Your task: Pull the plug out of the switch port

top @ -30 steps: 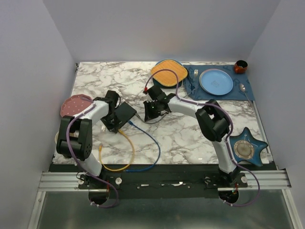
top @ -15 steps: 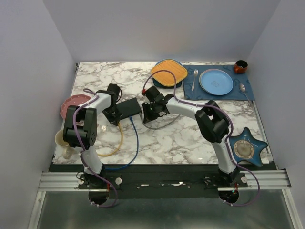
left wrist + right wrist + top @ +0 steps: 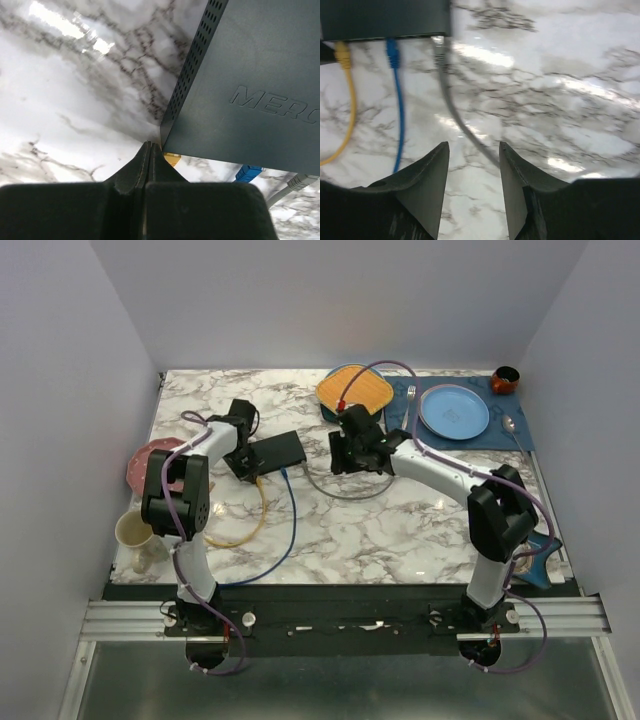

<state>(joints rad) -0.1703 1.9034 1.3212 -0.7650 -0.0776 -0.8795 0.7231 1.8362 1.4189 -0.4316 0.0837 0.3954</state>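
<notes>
on the white marble table (image 3: 420, 530) the flat matte black switch (image 3: 274, 452) has slid farther back, and the right pincer (image 3: 472, 150) has backed off, jaws apart and empty. the switch lies ahead of it, thin grey cable (image 3: 451, 105) running back toward it, grey plug (image 3: 438, 54) seated. left pincer (image 3: 149, 148), closed empty, sits at the switch's corner. nothing's pulled yet.

Your switch (image 3: 275, 452) lies left of centre on the table (image 3: 400, 530), left gripper (image 3: 243, 465) at its near-left corner, right gripper (image 3: 340, 462) apart to its right. Three cables (image 3: 293, 515) run from its near edge toward you.
</notes>
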